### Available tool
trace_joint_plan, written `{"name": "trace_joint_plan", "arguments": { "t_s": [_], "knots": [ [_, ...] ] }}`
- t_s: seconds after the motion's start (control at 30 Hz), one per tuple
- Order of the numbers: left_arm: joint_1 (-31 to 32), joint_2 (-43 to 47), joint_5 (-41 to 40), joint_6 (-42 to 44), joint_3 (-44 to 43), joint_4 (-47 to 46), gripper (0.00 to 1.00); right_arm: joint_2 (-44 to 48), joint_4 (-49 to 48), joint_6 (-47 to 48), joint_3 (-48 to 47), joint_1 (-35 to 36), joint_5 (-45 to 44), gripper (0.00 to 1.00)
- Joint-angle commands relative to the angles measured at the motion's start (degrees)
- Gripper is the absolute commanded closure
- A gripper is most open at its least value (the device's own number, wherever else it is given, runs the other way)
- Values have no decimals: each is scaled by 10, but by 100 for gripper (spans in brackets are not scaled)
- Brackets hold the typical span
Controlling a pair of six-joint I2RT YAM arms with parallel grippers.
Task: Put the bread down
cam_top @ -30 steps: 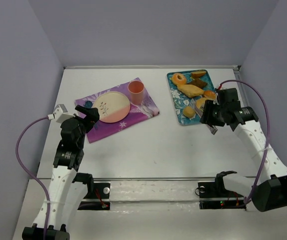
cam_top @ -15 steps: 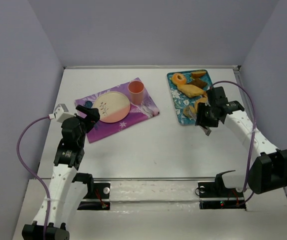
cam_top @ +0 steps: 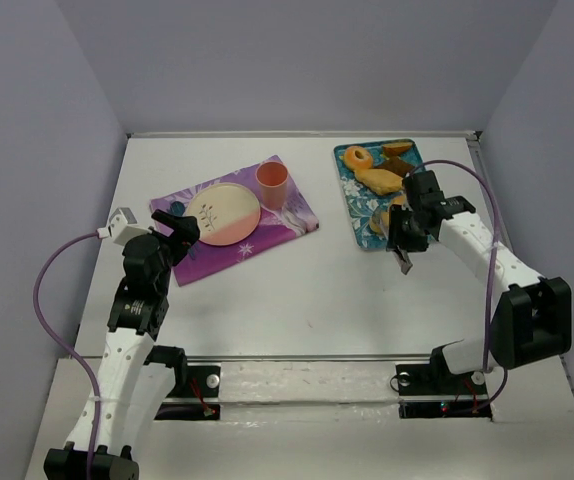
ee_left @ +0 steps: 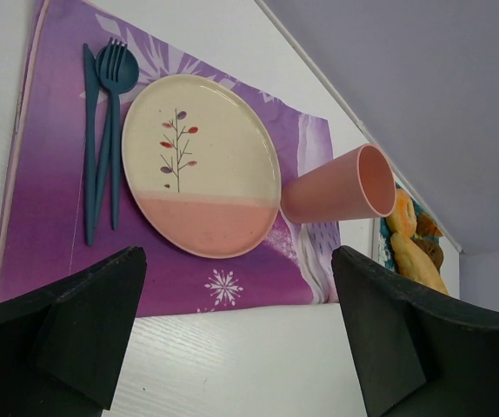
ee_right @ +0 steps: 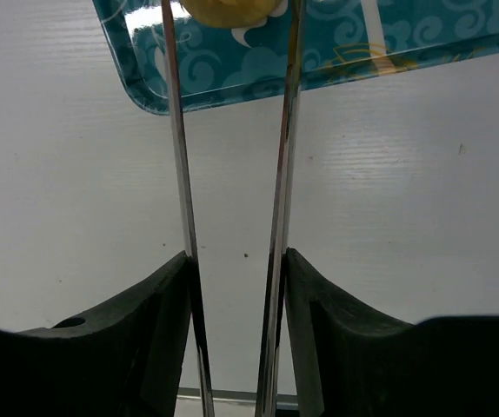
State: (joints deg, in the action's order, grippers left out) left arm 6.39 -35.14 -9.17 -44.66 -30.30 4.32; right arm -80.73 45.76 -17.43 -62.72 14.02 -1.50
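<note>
The bread, a small golden-yellow bun, lies on the teal patterned tray near its front corner. It is partly hidden by the arm in the top view. My right gripper is shut on a pair of metal tongs. The two tong arms reach forward on either side of the bun. I cannot tell whether they pinch it. My left gripper is open and empty, well above the purple placemat near the cream and pink plate.
The tray also holds a ring donut, an elongated loaf and darker pieces. An orange cup stands on the placemat beside the plate. A blue fork and knife lie left of the plate.
My right arm has moved down and slightly left, lowering the tongs near the tray's front corner, over the bun. The left arm has not moved.
</note>
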Motion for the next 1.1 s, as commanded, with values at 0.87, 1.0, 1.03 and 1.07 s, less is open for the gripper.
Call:
{"name": "trace_joint_plan", "arguments": {
  "t_s": [0.87, 1.0, 1.03, 1.07],
  "knots": [
    [3, 26, 53, -14, -5, 21, 1, -12, -186, 82, -201, 323, 97, 73],
    [4, 52, 77, -17, -5, 44, 1, -160, -198, 103, -340, 343, 83, 71],
    [4, 64, 78, -17, -2, 49, 1, -226, -198, 106, -367, 349, 78, 68],
    [4, 68, 79, -17, -1, 58, 1, -258, -196, 101, -393, 349, 70, 68]
  ]
}}
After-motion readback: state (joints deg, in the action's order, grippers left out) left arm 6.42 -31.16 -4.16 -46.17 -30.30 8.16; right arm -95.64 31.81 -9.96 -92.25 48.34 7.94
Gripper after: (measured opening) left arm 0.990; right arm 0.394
